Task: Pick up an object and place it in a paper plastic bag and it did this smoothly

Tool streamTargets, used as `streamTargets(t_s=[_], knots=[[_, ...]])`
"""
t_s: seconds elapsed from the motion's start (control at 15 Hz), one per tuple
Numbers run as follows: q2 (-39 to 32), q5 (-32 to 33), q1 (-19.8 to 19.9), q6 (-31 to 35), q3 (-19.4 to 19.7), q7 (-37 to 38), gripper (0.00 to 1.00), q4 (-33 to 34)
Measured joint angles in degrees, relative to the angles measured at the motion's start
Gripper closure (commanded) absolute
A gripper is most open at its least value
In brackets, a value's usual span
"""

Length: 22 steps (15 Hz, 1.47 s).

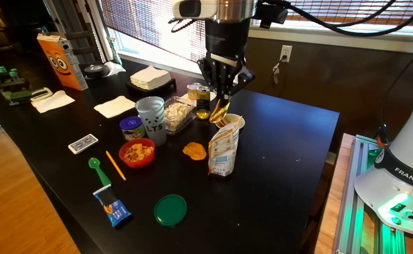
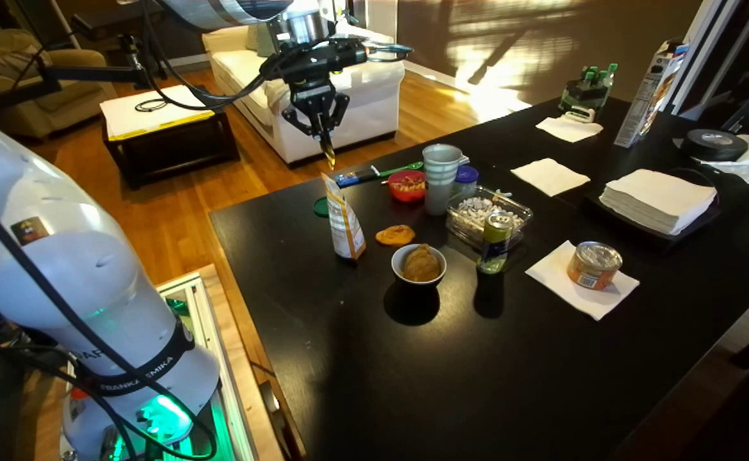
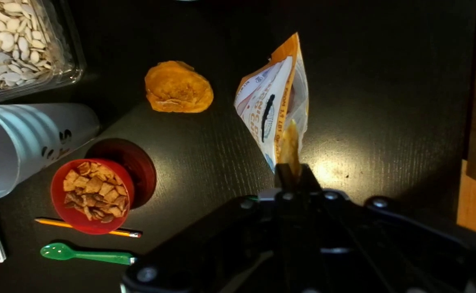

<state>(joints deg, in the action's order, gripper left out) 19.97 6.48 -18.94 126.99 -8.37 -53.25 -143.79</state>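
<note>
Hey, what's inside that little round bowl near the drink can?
In an exterior view, the bowl holds an orange-brown piece, probably food. It hides the bowl's bottom, so I can't tell whether anything lies underneath.

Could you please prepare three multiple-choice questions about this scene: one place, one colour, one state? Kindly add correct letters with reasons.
1. Where is the thin yellow pencil?
A) on a white napkin
B) between the green plastic spoon and the red round bowl
C) on playing cards

2. Which colour is the lid of the short round can beside the tall frosted cup?
A) blue
B) yellow
C) white

3. In which state is the black tool?
A) open, empty
B) closed on the pencil
C) closed on a thin golden slice

1 B: both flank it in an exterior view.
2 A: both exterior views show blue.
3 C: the slice juts from its tips in the wrist view.
</note>
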Motion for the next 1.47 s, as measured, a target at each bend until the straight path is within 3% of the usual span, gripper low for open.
streamTargets(t_s=[0.67, 1.47], knots=[[0.0, -2.8, 0.0, -3.9, 0.3, -5.0, 0.99, -0.4], [-1.0, -3.1, 0.1, -2.8, 1.6, -5.2, 0.99, -0.4]])
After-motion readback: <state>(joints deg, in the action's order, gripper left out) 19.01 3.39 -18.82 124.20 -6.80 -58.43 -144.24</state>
